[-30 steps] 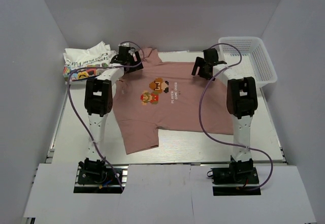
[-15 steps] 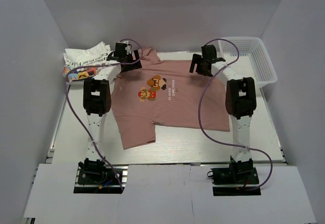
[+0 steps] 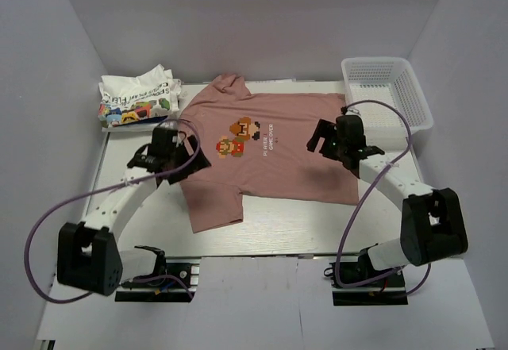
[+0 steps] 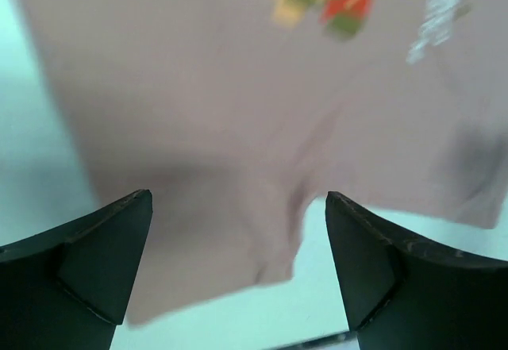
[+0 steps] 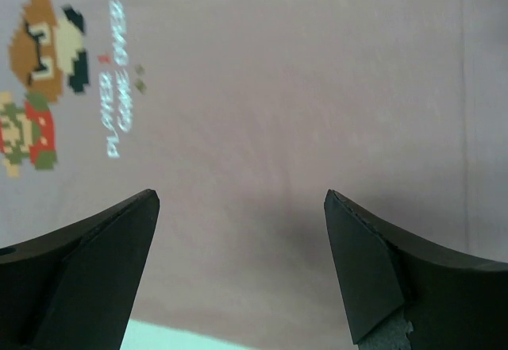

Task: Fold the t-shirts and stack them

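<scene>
The dusty-pink t-shirt (image 3: pixel 270 171) is spread flat in the middle of the table (image 3: pixel 302 235), with the print facing up. The white t-shirt (image 3: pixel 136 96) is folded at the far left corner. The left gripper (image 3: pixel 184 158) is held over the left part of the pink one and the right gripper (image 3: pixel 324 137) over its right part. On both, the jaws are kept wide apart and nothing is held. A white basket (image 3: pixel 389 88) is placed at the far right.
</scene>
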Robot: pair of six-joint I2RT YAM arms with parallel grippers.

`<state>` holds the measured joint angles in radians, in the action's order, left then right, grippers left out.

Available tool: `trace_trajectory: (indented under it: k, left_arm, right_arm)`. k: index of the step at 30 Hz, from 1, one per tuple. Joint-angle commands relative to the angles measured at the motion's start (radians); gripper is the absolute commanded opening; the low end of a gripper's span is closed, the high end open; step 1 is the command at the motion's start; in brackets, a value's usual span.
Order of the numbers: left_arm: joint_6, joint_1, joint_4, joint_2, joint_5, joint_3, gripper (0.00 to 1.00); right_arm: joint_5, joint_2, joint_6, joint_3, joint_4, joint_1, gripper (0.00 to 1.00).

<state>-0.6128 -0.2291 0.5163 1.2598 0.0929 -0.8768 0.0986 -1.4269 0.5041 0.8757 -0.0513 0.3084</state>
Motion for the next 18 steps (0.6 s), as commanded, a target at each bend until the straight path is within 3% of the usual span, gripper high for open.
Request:
trace_trajectory:
  k: [1, 8, 13, 17, 18]
  left_arm:
    - [-0.137, -0.015, 0.165, -0.185, -0.029, 0.154, 1.00]
    - [-0.241, -0.036, 0.240, -0.341, 0.145, 0.413, 0.96]
    - [-0.274, -0.056, 0.240, -0.301, 0.064, 0.423, 0.95]
    - [-0.274, -0.065, 0.193, -0.238, 0.054, 0.449, 0.83]
    - [-0.262, -0.065, 0.154, -0.226, 0.054, 0.467, 0.73]
  right_arm:
    - [0.019, 0.100, 0.068, -0.075, 0.065, -0.006, 0.90]
    - [0.064, 0.190, 0.093, -0.156, 0.026, -0.009, 0.90]
    - [0.065, 0.213, 0.116, -0.191, 0.021, -0.011, 0.90]
    - [0.090, 0.235, 0.120, -0.198, 0.001, -0.009, 0.90]
    - [0.113, 0.240, 0.122, -0.205, -0.008, -0.011, 0.90]
